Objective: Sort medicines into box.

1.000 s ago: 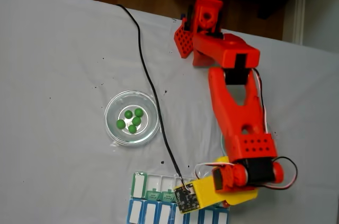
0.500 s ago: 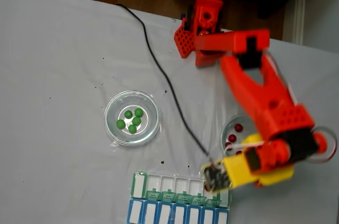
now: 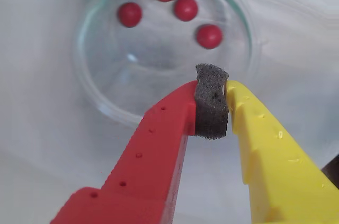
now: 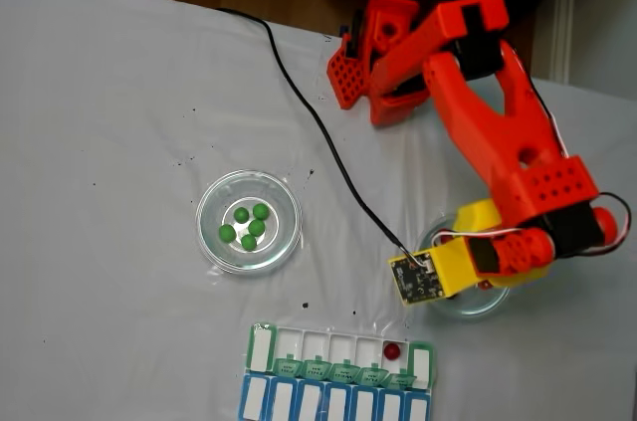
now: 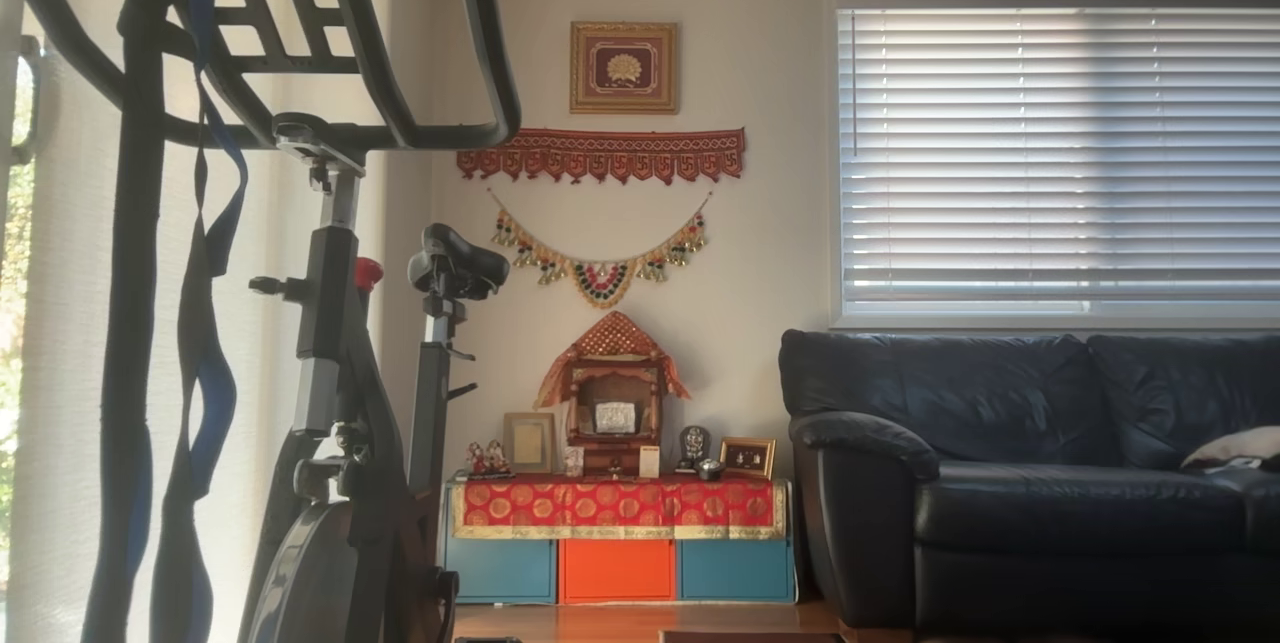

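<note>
In the wrist view my gripper (image 3: 212, 83) is shut, its red and yellow fingers pressing the dark foam pad between them, with no ball in it. It hangs over the near rim of a clear glass dish (image 3: 87, 75) holding several dark red medicines (image 3: 186, 8). In the fixed view the orange arm (image 4: 518, 157) covers most of that dish (image 4: 468, 308) at the right. One red medicine (image 4: 392, 350) lies in an open white compartment near the right end of the box (image 4: 299, 346). Several green medicines (image 4: 249, 225) sit in the left glass dish (image 4: 211, 242).
A black cable (image 4: 309, 112) runs across the white table from the back to the wrist camera board (image 4: 416, 277). The arm's base (image 4: 373, 53) stands at the back. The box's blue-lidded row (image 4: 328, 406) lies at the front edge. The other view looks into a living room.
The arm has swung right from over the box to over the right dish. A red ball now shows in the box's compartment.
</note>
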`<action>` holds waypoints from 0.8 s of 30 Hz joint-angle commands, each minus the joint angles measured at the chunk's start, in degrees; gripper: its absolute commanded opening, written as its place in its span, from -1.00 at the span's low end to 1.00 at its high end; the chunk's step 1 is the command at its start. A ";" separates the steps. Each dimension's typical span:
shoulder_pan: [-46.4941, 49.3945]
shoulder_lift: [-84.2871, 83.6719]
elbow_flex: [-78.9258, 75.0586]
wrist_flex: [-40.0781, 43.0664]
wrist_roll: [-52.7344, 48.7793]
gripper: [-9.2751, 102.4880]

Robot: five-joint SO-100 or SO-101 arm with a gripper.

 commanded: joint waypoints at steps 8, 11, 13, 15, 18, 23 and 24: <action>-3.52 10.02 8.70 -2.46 1.05 -0.82; -3.16 11.78 10.28 -4.13 0.79 -0.82; -2.29 15.47 13.18 -7.65 1.67 -0.82; -1.85 16.96 15.38 -9.76 1.76 -0.81; -1.32 16.00 17.40 -12.66 1.32 -0.80; -1.32 14.15 19.16 -13.62 2.02 -0.78; -1.49 14.24 19.78 -14.06 2.20 -0.78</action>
